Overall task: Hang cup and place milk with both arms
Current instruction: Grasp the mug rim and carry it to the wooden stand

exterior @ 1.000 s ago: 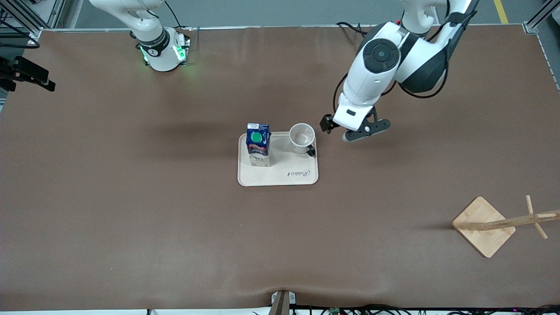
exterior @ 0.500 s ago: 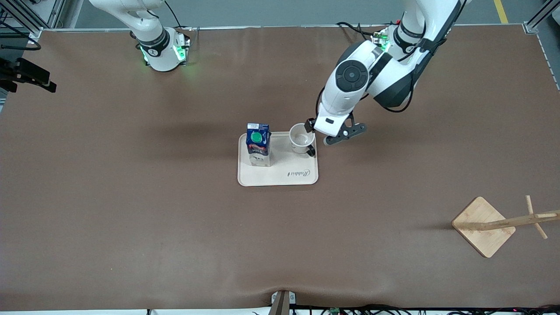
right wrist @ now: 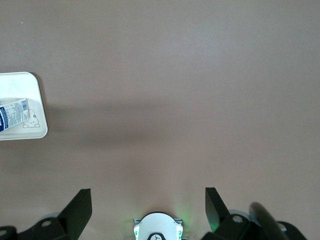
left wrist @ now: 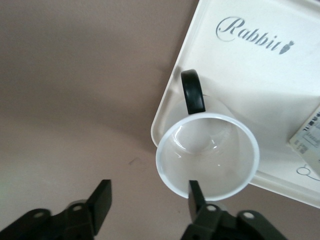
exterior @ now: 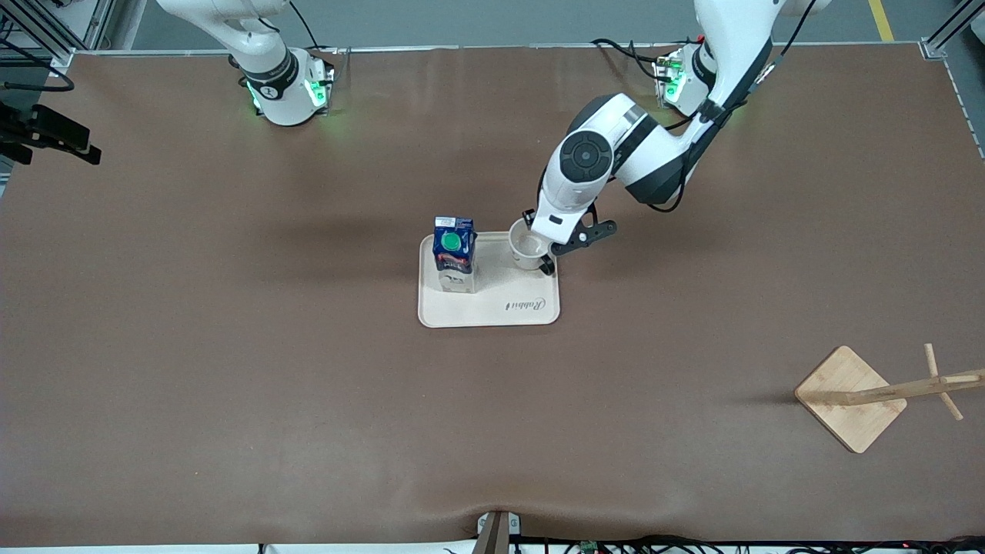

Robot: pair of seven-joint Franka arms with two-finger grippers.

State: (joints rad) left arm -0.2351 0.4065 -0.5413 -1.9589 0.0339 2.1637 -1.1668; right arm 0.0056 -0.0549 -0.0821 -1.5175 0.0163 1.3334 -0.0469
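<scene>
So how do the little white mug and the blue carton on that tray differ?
The cup is short, round and open-topped with a black loop handle; the milk is tall, boxy and closed by a green cap. The cup is plain white inside; the milk is blue above with printed white sides. The left gripper straddles the cup's rim; nothing is at the milk. Both stand upright on the tray.

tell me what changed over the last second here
The left end effector swung in from the bare table toward the tray and came down at the cup, one finger now inside its rim, the other outside; the fingers are narrowing but not yet gripping. Cup, milk, rack and the waiting right end effector stayed put.
</scene>
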